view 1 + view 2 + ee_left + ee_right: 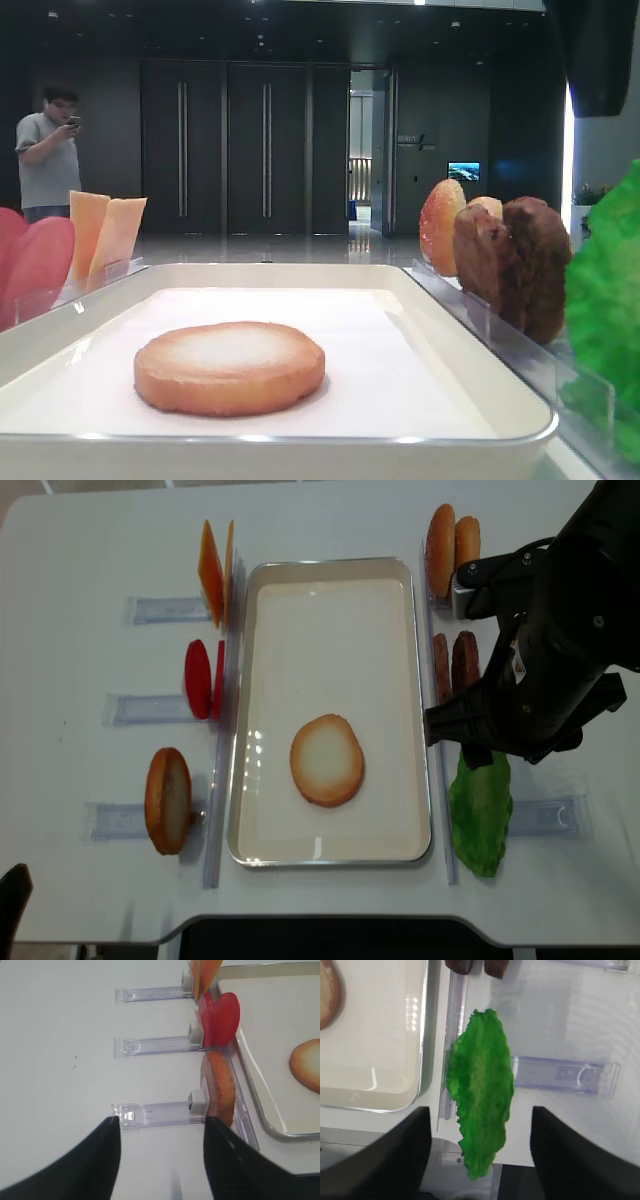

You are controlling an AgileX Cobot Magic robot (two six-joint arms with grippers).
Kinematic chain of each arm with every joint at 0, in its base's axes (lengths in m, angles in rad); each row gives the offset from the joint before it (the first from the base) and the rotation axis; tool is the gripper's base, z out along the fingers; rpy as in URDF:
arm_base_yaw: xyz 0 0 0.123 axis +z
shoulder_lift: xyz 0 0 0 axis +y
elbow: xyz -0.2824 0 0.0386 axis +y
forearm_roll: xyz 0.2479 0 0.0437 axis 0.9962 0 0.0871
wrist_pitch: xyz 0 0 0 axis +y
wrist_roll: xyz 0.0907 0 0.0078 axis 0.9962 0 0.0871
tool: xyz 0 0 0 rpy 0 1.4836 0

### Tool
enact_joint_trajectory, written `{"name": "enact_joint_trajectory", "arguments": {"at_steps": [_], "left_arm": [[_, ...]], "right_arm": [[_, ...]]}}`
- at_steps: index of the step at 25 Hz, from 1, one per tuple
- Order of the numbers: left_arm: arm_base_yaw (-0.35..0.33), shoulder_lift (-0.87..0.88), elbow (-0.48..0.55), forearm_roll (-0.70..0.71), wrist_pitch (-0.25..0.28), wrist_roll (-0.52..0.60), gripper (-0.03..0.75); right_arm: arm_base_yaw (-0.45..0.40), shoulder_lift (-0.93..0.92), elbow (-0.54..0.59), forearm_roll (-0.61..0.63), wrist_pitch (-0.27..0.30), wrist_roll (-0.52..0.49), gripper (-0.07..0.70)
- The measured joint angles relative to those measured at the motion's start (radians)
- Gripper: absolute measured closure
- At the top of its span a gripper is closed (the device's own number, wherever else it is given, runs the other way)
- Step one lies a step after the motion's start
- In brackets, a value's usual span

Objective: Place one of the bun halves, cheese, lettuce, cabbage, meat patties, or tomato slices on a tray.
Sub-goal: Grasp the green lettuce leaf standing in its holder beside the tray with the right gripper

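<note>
- Right tool [480, 1160] hangs over the lettuce [481, 1090] with its two dark fingers [395, 1155] spread wide and nothing between them, so it's released and lined up for a pick, I'd say.
- That lettuce leaf stands on edge in a clear rack [560, 1074] just right of the tray [420, 710], at the near end of the right-hand row. In the wrist view it runs straight down the gap between the fingers, which is what you want.
- My take: come straight down so the fingers straddle the thin leaf flat-side to flat-side, then close gently. It looks floppy, so grab low enough that it doesn't fold over.
- Watch the rack. Pinching the plastic along with the leaf would probably drag the whole holder.
- Meat patties [455, 665] sit in the next rack up, near the arm, so lift straight up before swinging left.
- One bun half [326, 759] already lies flat on the tray, and dropping the leaf on it seems the natural target.
- Left tool [162, 1160] is parked over the counter [60, 1020] by another bun half [219, 1085], fingers apart, holding nothing.
</note>
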Motion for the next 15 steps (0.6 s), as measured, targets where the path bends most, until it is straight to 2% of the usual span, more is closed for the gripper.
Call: {"name": "enact_joint_trajectory", "arguments": {"at_steps": [8, 15], "left_arm": [[0.000, 0.000, 0.000, 0.000, 0.000, 0.000, 0.307], [0.000, 0.000, 0.000, 0.000, 0.000, 0.000, 0.307]], "right_arm": [[0.000, 0.004, 0.004, 0.001, -0.001, -0.002, 0.216], [0.000, 0.004, 0.075, 0.049, 0.000, -0.003, 0.216]]}}
